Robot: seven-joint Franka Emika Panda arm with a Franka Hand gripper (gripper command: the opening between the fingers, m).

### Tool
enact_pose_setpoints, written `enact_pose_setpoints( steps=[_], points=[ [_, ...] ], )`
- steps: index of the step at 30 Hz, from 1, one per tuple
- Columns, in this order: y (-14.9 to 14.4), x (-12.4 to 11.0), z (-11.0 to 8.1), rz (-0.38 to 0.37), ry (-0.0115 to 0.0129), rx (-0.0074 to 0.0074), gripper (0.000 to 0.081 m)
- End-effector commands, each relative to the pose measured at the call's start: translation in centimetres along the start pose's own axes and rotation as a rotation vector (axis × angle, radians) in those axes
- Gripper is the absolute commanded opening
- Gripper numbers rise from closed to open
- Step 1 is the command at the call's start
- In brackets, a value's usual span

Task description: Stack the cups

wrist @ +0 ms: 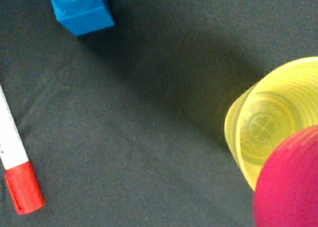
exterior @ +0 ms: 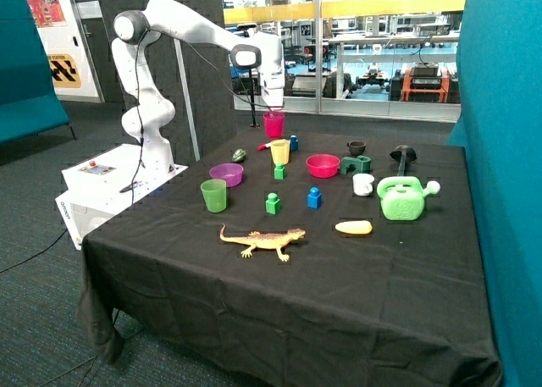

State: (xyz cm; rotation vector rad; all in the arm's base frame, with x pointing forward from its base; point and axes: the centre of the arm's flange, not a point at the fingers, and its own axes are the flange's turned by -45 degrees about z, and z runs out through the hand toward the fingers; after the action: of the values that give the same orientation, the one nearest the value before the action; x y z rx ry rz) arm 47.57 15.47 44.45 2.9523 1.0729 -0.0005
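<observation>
Magenta cup (exterior: 273, 124) hung pinched in your gripper (exterior: 273, 109) above the yellow cup (exterior: 280, 152), whose open mouth only the wrist view revealed, green cup (exterior: 213, 196) apart.

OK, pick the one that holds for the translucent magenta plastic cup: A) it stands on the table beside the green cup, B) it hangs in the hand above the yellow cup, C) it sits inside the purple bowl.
B: the translucent magenta plastic cup hangs from the hand, off the cloth, above the translucent yellow plastic cup.
</observation>
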Motion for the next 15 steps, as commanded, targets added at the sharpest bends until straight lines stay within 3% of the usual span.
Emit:
enact_pose_setpoints(
  steps=[1, 15],
  points=[
    [0.0, 0.3, 0.4, -0.012, 0.0004, 0.0002, 0.0000],
    [1.2, 1.2, 0.7, 0.008, 0.0004, 0.0002, 0.0000]
  ],
)
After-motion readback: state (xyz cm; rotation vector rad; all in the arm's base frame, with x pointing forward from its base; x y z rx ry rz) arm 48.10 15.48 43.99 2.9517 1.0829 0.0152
